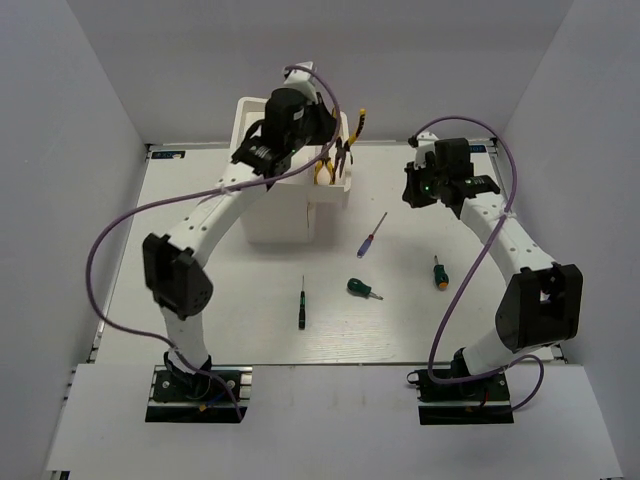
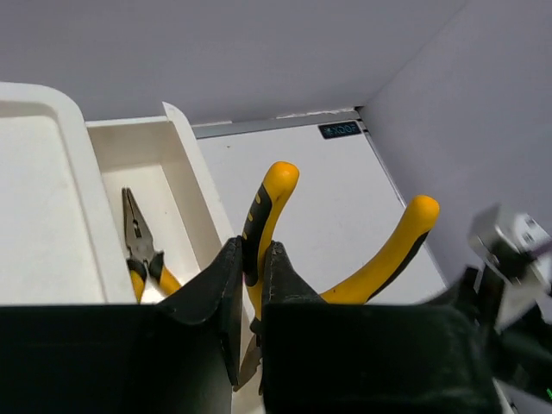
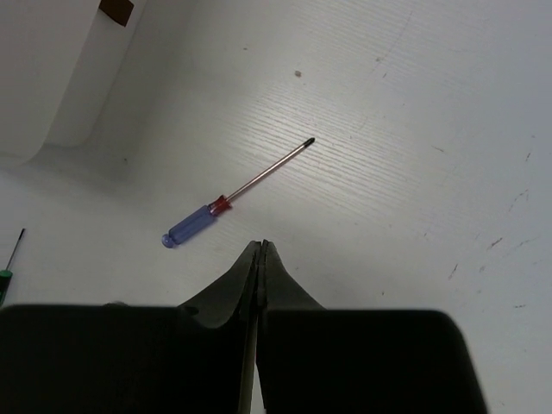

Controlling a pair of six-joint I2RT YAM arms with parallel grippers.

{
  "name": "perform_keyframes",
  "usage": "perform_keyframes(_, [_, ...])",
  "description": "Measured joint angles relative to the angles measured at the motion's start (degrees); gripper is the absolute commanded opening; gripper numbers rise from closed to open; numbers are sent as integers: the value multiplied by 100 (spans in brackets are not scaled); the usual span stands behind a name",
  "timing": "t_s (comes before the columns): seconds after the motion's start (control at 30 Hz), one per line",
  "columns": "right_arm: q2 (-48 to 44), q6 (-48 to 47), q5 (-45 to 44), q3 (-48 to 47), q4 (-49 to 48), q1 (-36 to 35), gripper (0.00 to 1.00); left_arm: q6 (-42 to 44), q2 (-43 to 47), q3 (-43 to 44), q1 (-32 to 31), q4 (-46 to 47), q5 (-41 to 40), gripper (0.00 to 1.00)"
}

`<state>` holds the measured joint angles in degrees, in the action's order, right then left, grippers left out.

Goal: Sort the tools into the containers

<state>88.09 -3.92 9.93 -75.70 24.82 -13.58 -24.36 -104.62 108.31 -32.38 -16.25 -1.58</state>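
- The held pliers [image 2: 267,207] hang over the 3 o'clock wall of the open drawer [image 2: 185,164]. The left gripper [image 2: 253,252] pinches one yellow handle and the other handle splays free.
- A second pair of pliers [image 2: 141,246] lies inside that drawer.
- To do this well, shift toward 9 o'clock until the nose clears the wall. Then lower and release, so the splayed handle cannot catch the rim.
- The right gripper [image 3: 260,247] is closed on nothing, with the blue screwdriver [image 3: 231,200] at its 11 o'clock on the table [image 3: 414,129].
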Motion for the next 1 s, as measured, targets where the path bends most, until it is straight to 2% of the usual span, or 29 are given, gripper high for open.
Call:
perform_keyframes(0.13, [-2,2,63,142,7,7,0,184,-872,861,2,-7,-332,0])
perform_keyframes(0.4, [-42,4,81,236,7,72,0,514,-1187,1082,2,-125,-876,0])
perform_keyframes(0.43, [-42,4,90,236,7,79,6,540,-1187,1082,2,-129,-909,21])
perform_keyframes(0.47, [-42,9,101,236,2,87,29,564,-1187,1082,2,-129,-944,36])
perform_keyframes(0.5, [-42,26,120,236,0,96,37,581,-1187,1082,2,-136,-970,50])
perform_keyframes(0.53, [-39,9,144,236,-2,103,44,612,-1187,1082,2,-129,-981,70])
perform_keyframes(0.57, [-26,4,168,232,-4,105,51,654,-1187,1086,2,-127,-992,78])
perform_keyframes(0.63, [35,-48,240,160,17,111,52,636,-1187,1132,2,-136,-1005,86])
perform_keyframes(0.7, [168,-101,341,4,28,111,42,640,-1187,1235,2,-160,-1008,87])
perform_keyframes(0.73, [229,-109,398,-74,28,111,33,645,-1187,1303,2,-166,-1008,87])
perform_keyframes(0.77, [310,-103,479,-181,35,109,21,656,-1187,1390,2,-175,-1010,80])
perform_keyframes(0.8, [398,-138,564,-282,17,111,0,669,-1187,1488,2,-170,-1023,70])
perform_keyframes(0.83, [498,-153,673,-413,4,109,0,680,-1154,1554,2,-166,-1067,54])
perform_keyframes(0.87, [601,-138,778,-533,-37,109,0,682,-1075,1563,2,-173,-1161,21])
perform_keyframes(0.9, [726,-111,909,-647,-140,107,0,702,-964,1539,4,-205,-1320,8])
perform_keyframes(0.93, [852,-103,1001,-754,-221,105,0,754,-813,1462,7,-229,-1495,0])
perform_keyframes(1.0, [1283,-46,1158,-1241,-236,61,0,686,-254,1043,74,-431,-2070,0])
